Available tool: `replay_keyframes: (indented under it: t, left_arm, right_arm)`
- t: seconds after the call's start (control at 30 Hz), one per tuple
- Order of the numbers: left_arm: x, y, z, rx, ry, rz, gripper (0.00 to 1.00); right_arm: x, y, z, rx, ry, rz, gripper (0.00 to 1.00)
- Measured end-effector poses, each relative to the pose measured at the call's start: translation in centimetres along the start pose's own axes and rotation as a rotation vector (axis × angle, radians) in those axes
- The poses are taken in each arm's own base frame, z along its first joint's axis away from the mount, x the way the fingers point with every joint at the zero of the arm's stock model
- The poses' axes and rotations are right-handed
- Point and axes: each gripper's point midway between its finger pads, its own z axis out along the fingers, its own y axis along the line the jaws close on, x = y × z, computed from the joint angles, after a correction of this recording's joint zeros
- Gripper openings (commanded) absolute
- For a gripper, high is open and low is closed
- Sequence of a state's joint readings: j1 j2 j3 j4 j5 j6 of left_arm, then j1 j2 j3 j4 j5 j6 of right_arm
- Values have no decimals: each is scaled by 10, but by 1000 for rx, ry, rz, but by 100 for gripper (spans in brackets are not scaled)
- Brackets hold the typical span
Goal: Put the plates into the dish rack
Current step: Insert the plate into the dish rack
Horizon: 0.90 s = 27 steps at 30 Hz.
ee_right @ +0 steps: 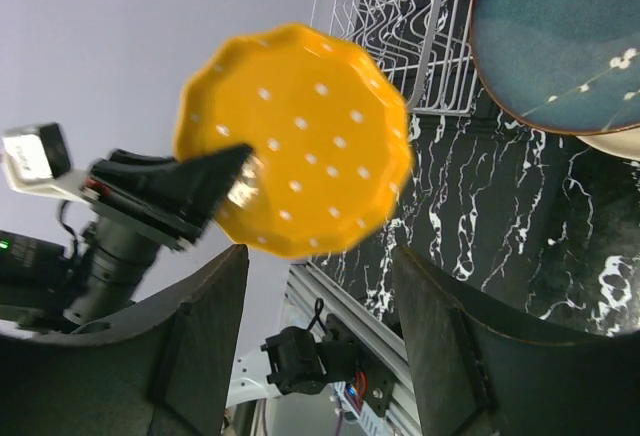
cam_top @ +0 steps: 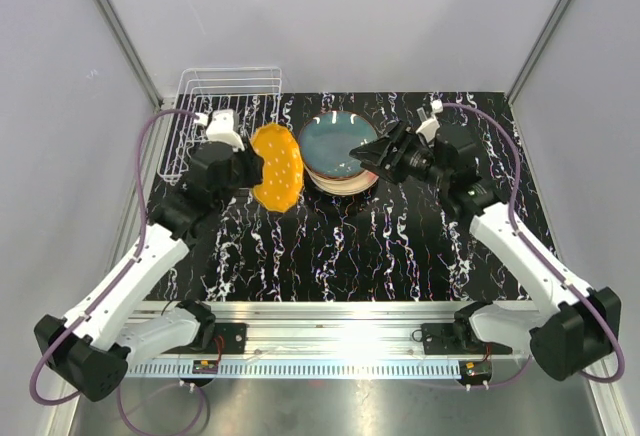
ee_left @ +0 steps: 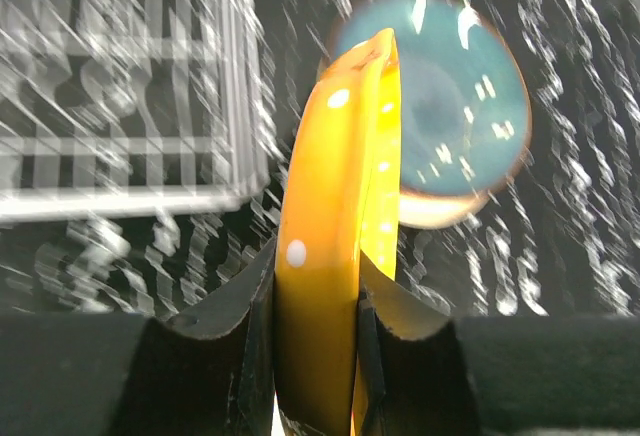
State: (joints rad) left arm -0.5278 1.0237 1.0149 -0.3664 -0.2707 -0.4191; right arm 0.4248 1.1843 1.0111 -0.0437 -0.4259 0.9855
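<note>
My left gripper (cam_top: 252, 168) is shut on the rim of a yellow plate (cam_top: 277, 166) with white dots and holds it on edge above the table. In the left wrist view the plate (ee_left: 340, 226) stands edge-on between the jaws of that gripper (ee_left: 318, 291). The white wire dish rack (cam_top: 225, 106) sits at the back left, just behind that hand. To the right lies a stack of plates with a blue-green plate (cam_top: 338, 144) on top. My right gripper (cam_top: 368, 156) hovers at the stack's right edge, open with nothing between its fingers (ee_right: 210, 306).
A beige plate (cam_top: 345, 184) shows under the blue-green one. The black marbled tabletop (cam_top: 400, 256) ends at a metal rail (cam_top: 330, 321) in front. Grey walls and slanted frame posts (cam_top: 120, 26) close in the sides and back.
</note>
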Motion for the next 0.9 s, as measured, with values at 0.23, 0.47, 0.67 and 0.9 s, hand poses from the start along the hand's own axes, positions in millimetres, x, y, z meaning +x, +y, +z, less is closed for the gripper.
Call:
replay_keyframes:
  t: [0.23, 0.47, 0.67, 0.9]
  left_arm:
    - [-78, 36, -19, -158, -196, 158, 0]
    - [-110, 110, -18, -410, -220, 210, 0]
    - [-105, 150, 2, -521, -149, 234, 0]
    - [-117, 162, 19, -531, -150, 260, 0]
  right_arm:
    - [4, 11, -36, 17, -24, -125, 70]
    - [23, -14, -59, 83, 1, -210, 75]
    - [38, -48, -66, 185, 63, -266, 78]
    - [47, -71, -67, 248, 125, -335, 81]
